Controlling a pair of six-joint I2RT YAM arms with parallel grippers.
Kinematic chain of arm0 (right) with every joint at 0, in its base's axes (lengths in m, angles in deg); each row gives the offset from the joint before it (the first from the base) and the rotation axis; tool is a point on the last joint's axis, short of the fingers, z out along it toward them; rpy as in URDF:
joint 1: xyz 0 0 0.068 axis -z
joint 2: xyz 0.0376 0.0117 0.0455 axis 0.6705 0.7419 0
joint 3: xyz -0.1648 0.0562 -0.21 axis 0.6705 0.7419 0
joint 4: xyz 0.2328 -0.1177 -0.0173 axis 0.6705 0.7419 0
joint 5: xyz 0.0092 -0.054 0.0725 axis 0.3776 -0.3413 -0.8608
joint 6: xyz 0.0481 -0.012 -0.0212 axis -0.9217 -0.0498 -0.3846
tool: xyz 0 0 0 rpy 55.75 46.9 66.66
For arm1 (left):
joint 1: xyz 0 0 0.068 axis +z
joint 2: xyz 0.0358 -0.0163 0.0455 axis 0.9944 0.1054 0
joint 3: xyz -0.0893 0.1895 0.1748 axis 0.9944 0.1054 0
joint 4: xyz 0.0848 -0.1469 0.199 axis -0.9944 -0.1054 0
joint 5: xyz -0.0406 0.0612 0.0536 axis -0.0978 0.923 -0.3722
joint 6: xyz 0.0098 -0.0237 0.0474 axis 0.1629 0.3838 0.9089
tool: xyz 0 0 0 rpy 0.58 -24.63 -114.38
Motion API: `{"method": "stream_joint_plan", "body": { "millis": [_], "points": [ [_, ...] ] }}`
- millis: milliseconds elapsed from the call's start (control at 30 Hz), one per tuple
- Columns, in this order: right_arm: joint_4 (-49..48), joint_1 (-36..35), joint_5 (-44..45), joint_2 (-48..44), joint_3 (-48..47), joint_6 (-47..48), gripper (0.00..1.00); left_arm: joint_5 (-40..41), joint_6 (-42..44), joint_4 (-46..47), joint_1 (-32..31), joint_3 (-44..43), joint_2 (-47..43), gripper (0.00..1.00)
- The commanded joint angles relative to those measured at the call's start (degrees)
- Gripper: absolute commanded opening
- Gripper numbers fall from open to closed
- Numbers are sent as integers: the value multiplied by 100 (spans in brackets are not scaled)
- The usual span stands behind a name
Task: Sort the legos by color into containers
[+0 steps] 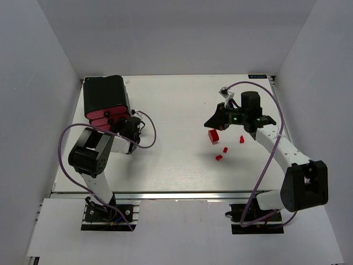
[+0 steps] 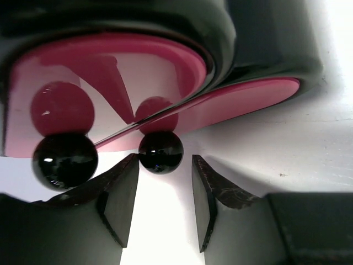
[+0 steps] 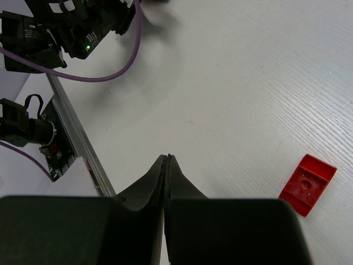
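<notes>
At far-left corner of counter [image 1: 176, 105], left gripper [image 2: 164, 160] faces pink drawers [image 2: 110, 72] in black housing [image 1: 105, 94]. Jaws apart, flanking knob [image 2: 160, 152], not clamped; likely lined up to pull. Right gripper [image 3: 167, 160] pressed together, empty, hovering beside red legos [image 1: 213, 136] mid-right, probably idle until drawer opens.

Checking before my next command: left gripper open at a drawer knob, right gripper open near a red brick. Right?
No: the right gripper is shut, jaws pressed together, as the right wrist view shows. Left gripper, drawer knob, red brick: correct.
</notes>
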Motion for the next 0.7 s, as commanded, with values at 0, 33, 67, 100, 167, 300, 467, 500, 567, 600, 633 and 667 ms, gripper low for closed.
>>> {"method": "stream_joint_plan", "body": {
  "millis": [0,33,67,100,167,300,467,500,567,600,633,667],
  "points": [
    [-86,-11,-53,5,-124,98,0,94,9,92,40,-169,-15,52],
    [-78,-11,-53,5,-124,107,0,86,0,84,40,-169,3,51],
    [-86,-11,-53,-4,-124,98,0,68,0,84,40,-169,11,50],
    [-78,-11,-44,-4,-124,98,0,77,-9,84,40,-169,20,47],
    [-86,-2,-44,-4,-124,115,0,68,-18,66,40,-169,3,43],
    [-78,-11,-53,-4,-115,107,0,59,-53,31,40,-134,-129,30],
    [-69,-3,-88,-39,-124,107,0,-2,-158,-144,-13,42,-514,14],
    [-69,-20,-88,-48,-124,98,0,-20,-167,-188,-65,86,-585,14],
    [-69,-11,-97,-83,-124,98,0,-64,-430,-503,-66,165,-761,12],
    [-78,-11,-114,-100,-124,89,0,-99,-544,-653,-66,182,-936,12],
    [-86,-11,-114,-118,-124,89,0,-116,-780,-785,-66,217,-1033,11],
    [-86,6,-123,-135,-124,80,0,-151,-843,-961,-118,357,-1139,11]
  ]
}}
